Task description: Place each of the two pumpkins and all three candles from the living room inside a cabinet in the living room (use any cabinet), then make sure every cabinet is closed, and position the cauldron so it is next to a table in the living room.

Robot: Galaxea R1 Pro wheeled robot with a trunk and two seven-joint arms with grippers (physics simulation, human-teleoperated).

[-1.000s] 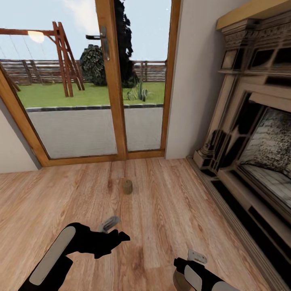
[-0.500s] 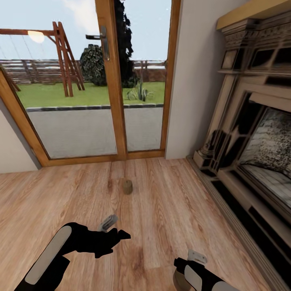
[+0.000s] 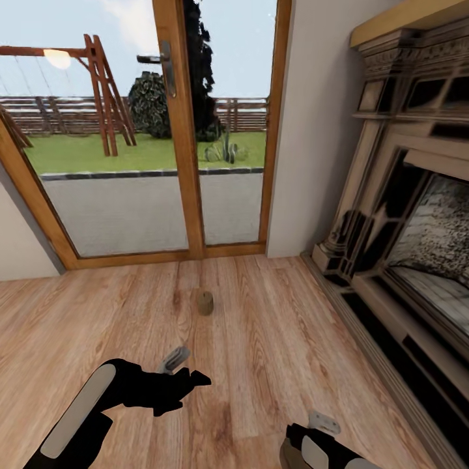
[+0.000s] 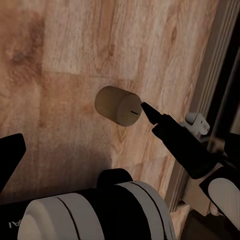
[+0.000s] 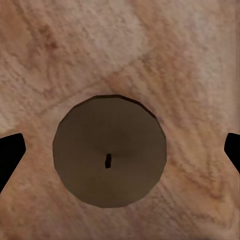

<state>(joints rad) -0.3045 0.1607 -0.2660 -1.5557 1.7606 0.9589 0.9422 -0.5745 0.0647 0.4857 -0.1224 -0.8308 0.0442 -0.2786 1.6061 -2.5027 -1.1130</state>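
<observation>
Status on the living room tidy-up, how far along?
Done: nothing visibly. The far candle sits loose on the floor by the glass door. In hand: right hand open over the near candle, not yet gripped; left hand open, empty. Left: stow both candles, then pumpkins, cabinets, cauldron.

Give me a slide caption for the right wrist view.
Right gripper open above a candle standing wick-up on the wooden floor.

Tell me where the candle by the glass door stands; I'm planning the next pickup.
In the head view the candle stands upright on the wooden floor, just inside the glass door, ahead of the left gripper.
</observation>
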